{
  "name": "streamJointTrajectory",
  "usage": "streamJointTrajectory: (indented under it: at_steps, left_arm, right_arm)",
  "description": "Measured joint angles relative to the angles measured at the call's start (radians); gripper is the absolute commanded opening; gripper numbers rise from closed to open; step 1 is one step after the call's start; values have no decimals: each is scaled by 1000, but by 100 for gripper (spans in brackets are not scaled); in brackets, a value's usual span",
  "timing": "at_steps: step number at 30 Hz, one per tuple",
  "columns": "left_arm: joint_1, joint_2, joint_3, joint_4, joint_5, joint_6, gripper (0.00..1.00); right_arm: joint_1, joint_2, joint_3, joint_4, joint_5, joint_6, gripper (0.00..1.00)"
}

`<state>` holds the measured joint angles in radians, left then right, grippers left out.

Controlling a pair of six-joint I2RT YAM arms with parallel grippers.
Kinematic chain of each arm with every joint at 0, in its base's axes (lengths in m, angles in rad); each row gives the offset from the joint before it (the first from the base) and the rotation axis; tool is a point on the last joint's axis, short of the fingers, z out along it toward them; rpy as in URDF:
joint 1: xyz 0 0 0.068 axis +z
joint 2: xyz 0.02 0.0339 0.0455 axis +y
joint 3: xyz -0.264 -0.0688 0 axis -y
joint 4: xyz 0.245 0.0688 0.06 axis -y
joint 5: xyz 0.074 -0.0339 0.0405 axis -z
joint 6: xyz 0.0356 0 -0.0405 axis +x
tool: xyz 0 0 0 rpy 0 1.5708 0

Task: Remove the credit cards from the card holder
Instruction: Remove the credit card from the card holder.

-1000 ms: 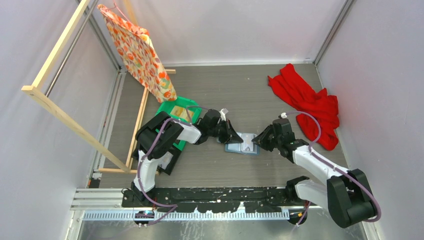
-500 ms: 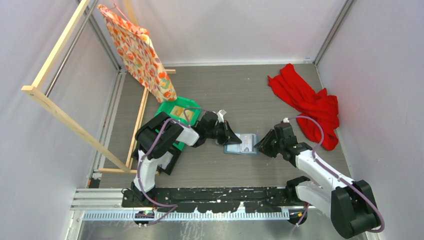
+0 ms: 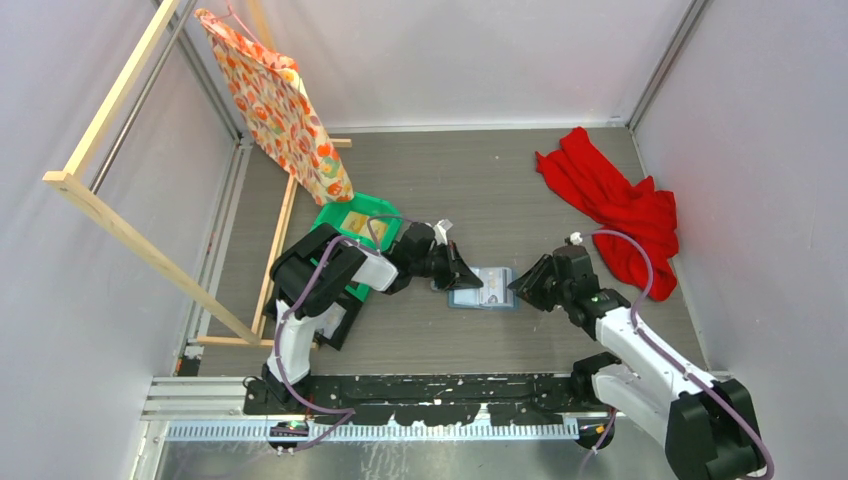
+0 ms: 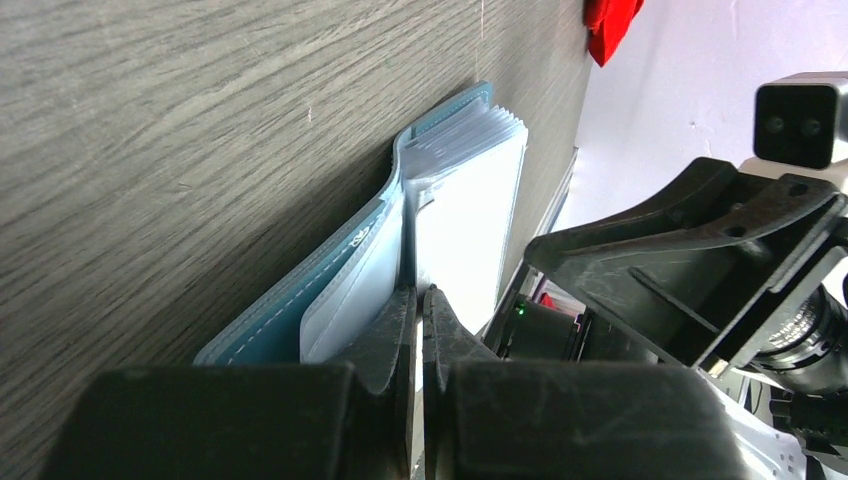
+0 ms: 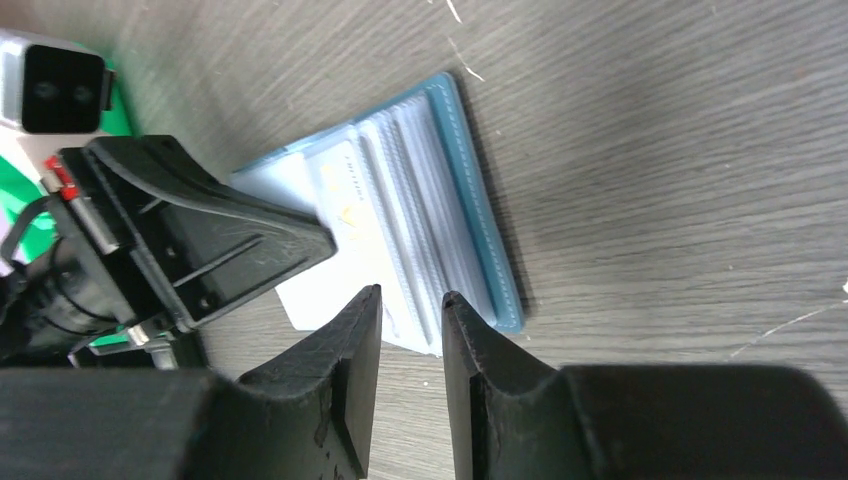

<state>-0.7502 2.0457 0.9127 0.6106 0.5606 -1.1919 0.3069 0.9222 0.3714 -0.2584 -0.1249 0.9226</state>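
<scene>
Since the top view is wide, going L to R: wooden frame [image 3: 110, 215] and patterned bag [image 3: 280, 110] upper left, green bin [image 3: 345, 215] left of centre, partly under the L arm. None are task items.

L gripper [image 3: 460, 277]: jaws fully closed, tips at the middle of the card holder [image 3: 483, 291], which lies open and flat at frame centre on the table [image 3: 480, 180]. In the L wrist view it looks nipped on 1 thin leaf of the holder, not a card. That's my read, not certain.

R gripper [image 3: 518, 290]: just right of the holder. Jaws a narrow gap apart, nothing between them, tips hovering at the holder's near edge in the R wrist view.

Red cloth [image 3: 610, 205] upper right, well apart.

Handling, est.:
- credit cards [image 5: 350, 200] sit in clear sleeves. Thin, stiff, light, prob slick.
- Sleeves and cover are soft, so the holder will slide or fold unless pinned. L needs to anchor it.
- Grab a card by the exposed short edge, pinch flat faces, pull along the sleeve. Don't lever it.

Hard to see:
- card count: the sleeves stack and I can't separate them
- no dark card visible, only 1 pale w/ faint print
- closing tab not seen
- how far any card pokes out of its sleeve
- top view: both grippers cover the holder's ends
</scene>
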Motion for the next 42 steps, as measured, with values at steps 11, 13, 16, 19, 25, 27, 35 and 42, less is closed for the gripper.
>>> streamJointTrajectory:
  at_steps: [11, 13, 16, 19, 25, 27, 35, 42]
  left_arm:
    - [6, 0, -6, 8, 29, -1, 1]
    - [8, 0, -7, 9, 39, 0, 1]
    - [13, 0, -8, 10, 47, 0, 1]
    - [17, 0, -10, 13, 56, 0, 1]
    - [25, 6, -14, 27, 77, -1, 1]
    - [26, 9, -14, 30, 84, -2, 1]
    - [38, 13, -5, 14, 115, 27, 1]
    - [53, 13, 49, -106, 164, 123, 1]
  right_arm:
    - [0, 71, -24, 156, -61, 26, 34]
    - [0, 97, -33, 189, -75, 32, 34]
    - [0, 117, -34, 228, -84, 37, 34]
    - [0, 134, -34, 253, -90, 37, 34]
    - [0, 177, -35, 312, -107, 37, 35]
    - [0, 183, -35, 322, -109, 37, 36]
    - [0, 209, -35, 354, -114, 11, 28]
    - [-1, 259, -31, 409, -113, -7, 18]
